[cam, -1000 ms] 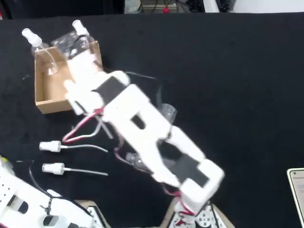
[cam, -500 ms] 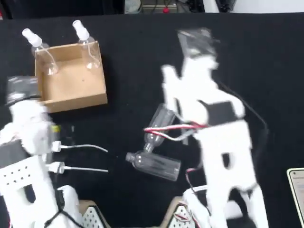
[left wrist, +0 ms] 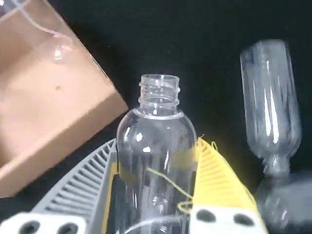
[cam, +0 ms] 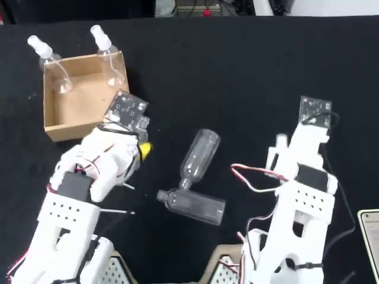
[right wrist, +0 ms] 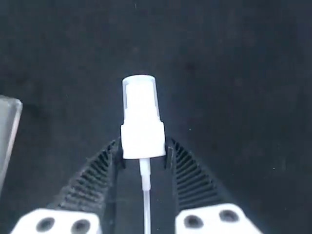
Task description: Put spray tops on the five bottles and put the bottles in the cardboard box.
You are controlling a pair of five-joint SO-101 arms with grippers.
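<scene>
Bright, even light from above falls across the black table (cam: pixel 249 71), where shadows all but vanish; the white arms (cam: pixel 299 195) stand out starkly. Small glints streak the clear bottle (left wrist: pixel 155 131) in the left gripper (left wrist: pixel 158 146), and the spray top (right wrist: pixel 142 126) gleams pale.

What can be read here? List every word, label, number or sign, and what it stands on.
No text can be read.
White thing at the high view's right edge: faint marks, too small to read.
No print seen on the held bottle, the spray top or the cardboard box.
</scene>
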